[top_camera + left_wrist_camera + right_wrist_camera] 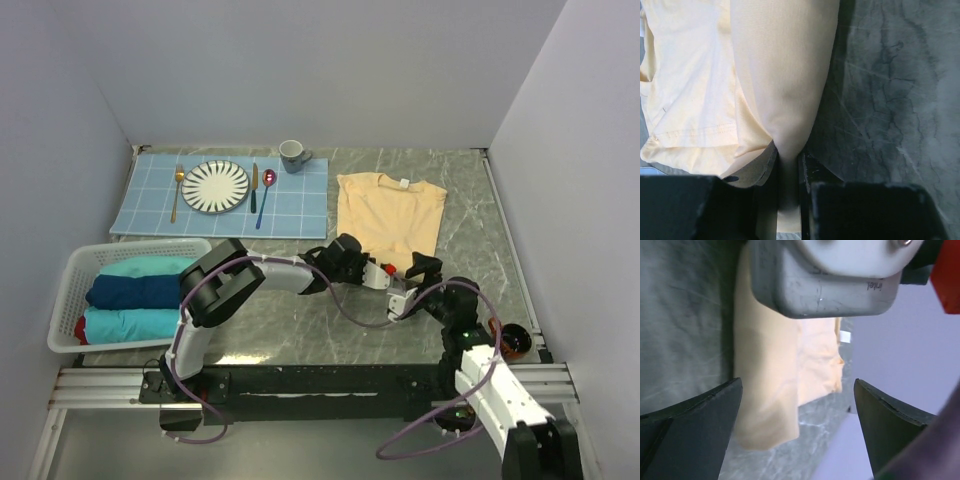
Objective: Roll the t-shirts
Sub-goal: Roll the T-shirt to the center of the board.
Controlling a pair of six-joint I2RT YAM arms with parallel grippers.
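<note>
Rail (330, 381), grey marbled tbl (300, 332) w/ yellow t-shirt (390, 205), pale walls (300, 70)

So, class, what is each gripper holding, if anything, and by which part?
The left gripper pinches the pale yellow t-shirt by a fold of cloth at its near, bottom end. The right gripper stands open, holding nothing.

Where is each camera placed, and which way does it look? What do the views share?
Top external: above and behind the robot, looking down on the table; the left arm and right arm show.
Left wrist: on the left arm, looking along the left gripper, shut on a fold of the yellow t-shirt.
Right wrist: on the right arm, looking past the open right gripper at that t-shirt.
Shared: all show the t-shirt on the table.
</note>
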